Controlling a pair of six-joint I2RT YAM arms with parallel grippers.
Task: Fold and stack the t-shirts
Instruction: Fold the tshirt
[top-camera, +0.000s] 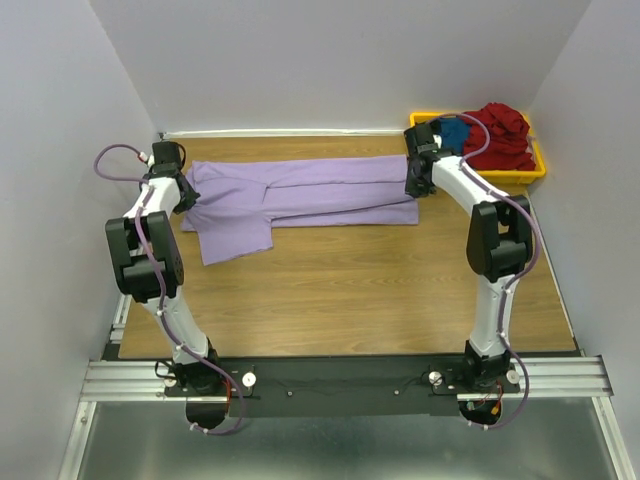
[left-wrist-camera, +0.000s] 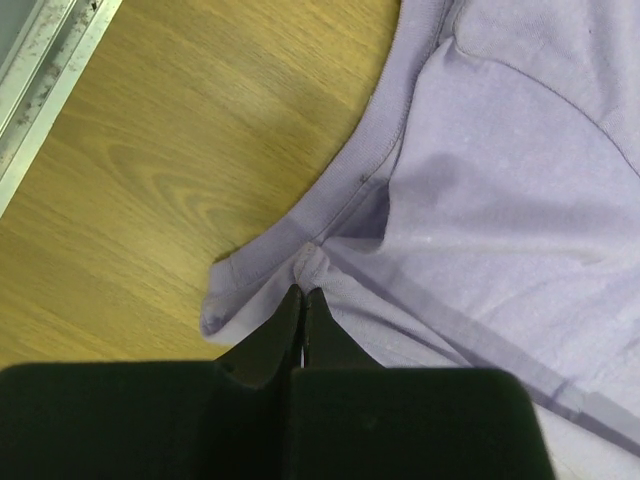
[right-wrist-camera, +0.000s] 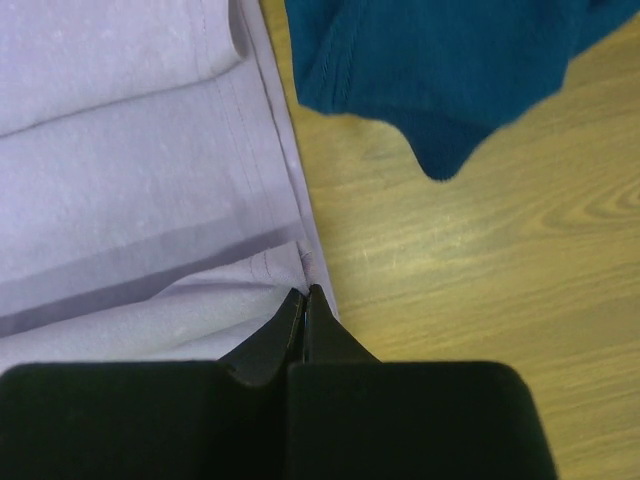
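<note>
The lavender t-shirt (top-camera: 310, 190) lies stretched across the back of the wooden table, folded lengthwise, with one sleeve flap hanging toward the front left. My left gripper (top-camera: 186, 192) is at its collar end. In the left wrist view that gripper (left-wrist-camera: 303, 292) is shut on a bunched bit of lavender cloth (left-wrist-camera: 500, 180) beside the collar band. My right gripper (top-camera: 414, 188) is at the opposite end. In the right wrist view it (right-wrist-camera: 305, 292) pinches the layered edge of the shirt (right-wrist-camera: 130, 150). A dark red t-shirt (top-camera: 500, 135) and a blue t-shirt (top-camera: 455, 132) sit in the bin.
The yellow plastic bin (top-camera: 535, 172) stands at the back right corner, close behind my right arm. The blue t-shirt (right-wrist-camera: 440, 60) hangs over onto the table just beyond the right fingertips. White walls enclose the table on three sides; a metal rail runs along the left edge.
</note>
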